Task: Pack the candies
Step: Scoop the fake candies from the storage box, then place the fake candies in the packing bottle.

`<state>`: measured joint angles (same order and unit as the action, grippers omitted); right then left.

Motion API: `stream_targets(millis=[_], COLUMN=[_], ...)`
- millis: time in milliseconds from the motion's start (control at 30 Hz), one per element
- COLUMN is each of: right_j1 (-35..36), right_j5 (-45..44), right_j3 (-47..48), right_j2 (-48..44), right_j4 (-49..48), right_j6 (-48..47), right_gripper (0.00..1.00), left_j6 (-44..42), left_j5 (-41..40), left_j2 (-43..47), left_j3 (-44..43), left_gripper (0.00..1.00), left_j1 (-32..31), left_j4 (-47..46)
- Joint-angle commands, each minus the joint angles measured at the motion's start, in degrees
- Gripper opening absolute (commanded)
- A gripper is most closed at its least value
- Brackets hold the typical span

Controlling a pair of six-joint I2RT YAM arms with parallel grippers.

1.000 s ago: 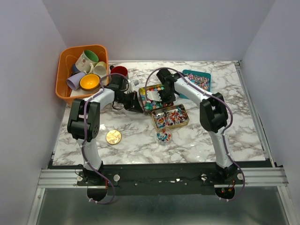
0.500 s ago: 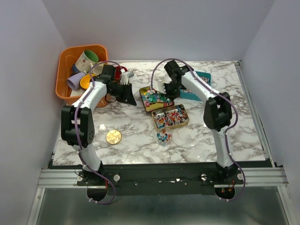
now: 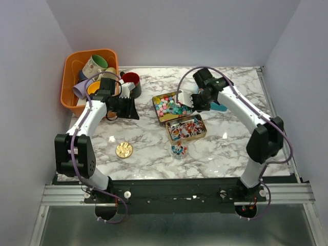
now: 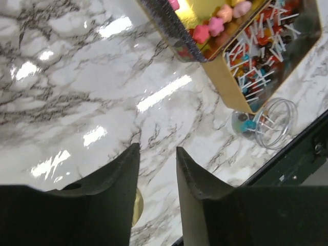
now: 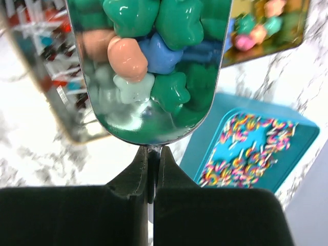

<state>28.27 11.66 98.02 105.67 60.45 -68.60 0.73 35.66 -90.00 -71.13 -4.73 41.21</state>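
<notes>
Several glossy candies (image 5: 154, 46) (green, blue, peach, seemingly star-shaped) fill the scoop (image 5: 148, 128) gripped by right hand (image 5: 152, 156); left hand (image 4: 157, 156) part-open.

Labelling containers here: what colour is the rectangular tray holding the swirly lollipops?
Teal-blue tray; the right wrist view shows it best.

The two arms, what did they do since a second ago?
The left gripper pulled away left from the candy tin, toward the orange basket, and opened, empty. The right gripper, shut on a scoop of candies, swung right toward the teal tray. The lollipop tin, jar and gold lid stayed put.
</notes>
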Motion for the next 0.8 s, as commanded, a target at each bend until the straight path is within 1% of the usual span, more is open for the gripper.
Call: stream_targets(millis=[0,33,67,100,133,167,267,400,633,767], right_j1=[2.74,3.28,3.80,5.29,6.09,6.70,9.51,13.20,18.66,21.82], right_j5=[-8.04,-10.15,-11.12,-11.39,-15.14,-16.39,-20.18,-24.75,-32.30,-35.39], right_j3=[-13.60,-15.30,-17.05,-18.20,-20.74,-21.89,-25.06,-26.65,-26.74,-25.86], right_j2=[-11.68,-13.28,-14.60,-16.79,-17.51,-18.30,-19.80,-19.27,-17.87,-16.81], right_j4=[-0.42,-0.42,-0.16,0.37,0.72,0.90,1.95,3.10,3.89,6.95], right_j6=[-3.63,-3.91,-4.00,-4.00,-3.83,-3.56,-2.24,-0.23,1.01,3.46], right_gripper=[0.01,0.01,0.01,0.01,0.01,0.01,0.01,0.01,0.01,0.01], left_j6=[4.01,4.19,4.02,2.53,2.00,1.64,1.38,1.12,0.94,1.20], left_j5=[-9.10,-11.73,-12.71,-13.59,-14.47,-15.87,-16.24,-16.50,-16.94,-17.03], left_j2=[6.83,7.72,8.43,9.74,10.36,10.89,13.26,16.86,19.24,19.95], left_j3=[6.17,7.92,8.55,8.90,9.69,10.05,11.71,13.91,16.29,16.82], left_gripper=[0.47,0.50,0.53,0.53,0.54,0.54,0.55,0.56,0.57,0.57], left_j1=[-0.01,-0.01,-0.01,-0.01,-0.01,-0.01,-0.01,0.16,0.43,0.43], left_j4=[-6.57,-7.19,-7.55,-7.29,-7.20,-7.11,-7.72,-9.04,-10.10,-10.62])
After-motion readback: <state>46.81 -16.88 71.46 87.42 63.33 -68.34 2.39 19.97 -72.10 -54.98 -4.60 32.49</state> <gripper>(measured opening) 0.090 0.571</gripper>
